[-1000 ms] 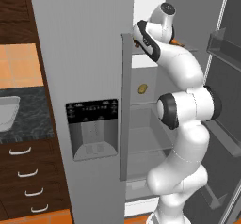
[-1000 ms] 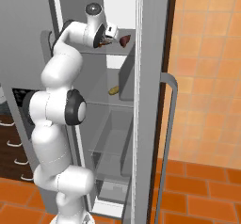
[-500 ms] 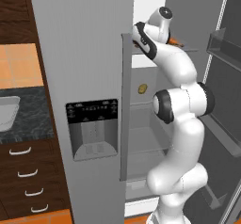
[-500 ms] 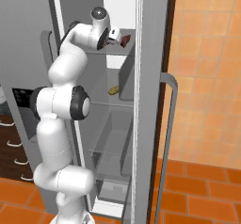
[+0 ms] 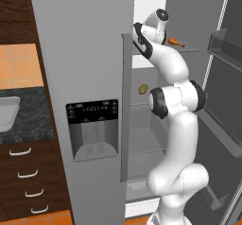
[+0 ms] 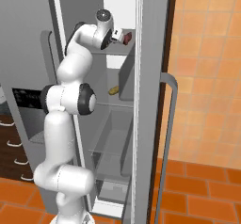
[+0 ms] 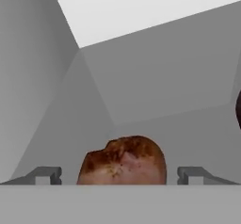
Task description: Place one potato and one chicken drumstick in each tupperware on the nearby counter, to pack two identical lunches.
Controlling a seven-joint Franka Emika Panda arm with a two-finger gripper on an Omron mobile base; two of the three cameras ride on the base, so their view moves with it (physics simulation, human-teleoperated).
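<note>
The fridge stands open, and my arm reaches onto its top shelf. The chicken drumstick (image 7: 123, 162), brown-orange with its thick rounded end toward the camera, lies on that shelf between my two finger tips. The gripper (image 7: 120, 176) is open, with a gap on each side of the meat. Another drumstick (image 5: 177, 41) shows orange beside the wrist in the left base view, and the one between my finger tips shows as a dark red piece (image 6: 128, 37) in front of the gripper (image 6: 120, 35) in the right base view. A potato (image 5: 142, 89) (image 6: 113, 90) rests on the shelf below. The tupperware is out of view.
The closed grey fridge door with its dispenser (image 5: 92, 129) stands left of the opening. The open door with bins (image 5: 222, 77) is on the right. The dark speckled counter (image 5: 28, 125) with a pale basin (image 5: 7, 113) and brown drawers (image 5: 28, 181) lies far left.
The hand has pushed further onto the top shelf toward the drumstick, and the upper arm has swung up with it. The fingers stay wide apart.
</note>
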